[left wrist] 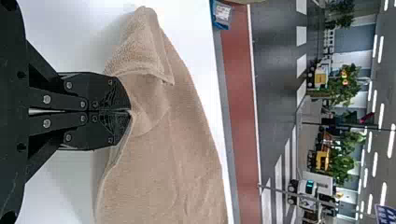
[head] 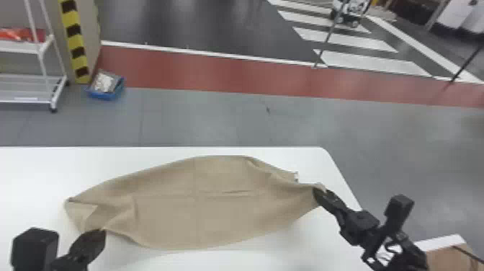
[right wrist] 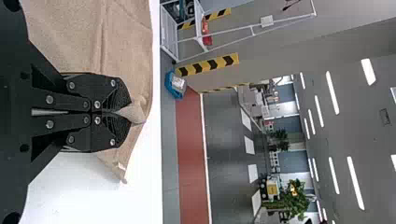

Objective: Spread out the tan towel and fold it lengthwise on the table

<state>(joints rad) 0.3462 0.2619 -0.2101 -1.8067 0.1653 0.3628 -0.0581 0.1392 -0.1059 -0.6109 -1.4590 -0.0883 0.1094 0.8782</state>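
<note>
Tan towel point(head: 219, 212) looks creased, left end folded over

I count 1 left gripper point(head: 102, 232), 1 right gripper point(head: 319, 191), 2 total; 1 tan towel point(head: 216, 212), 1 table point(head: 32, 173), 1 blue bin point(head: 104, 96), 1 wheeled rack point(head: 21, 47).

The towel point(head: 216, 201) is a plain tan, the bench point(head: 28, 173) white. Both grippers are black. Beyond, grey floor point(head: 201, 119) meets a brick-red band point(head: 201, 74); a pillar strip point(head: 75, 43) wears yellow and black stripes.
</note>
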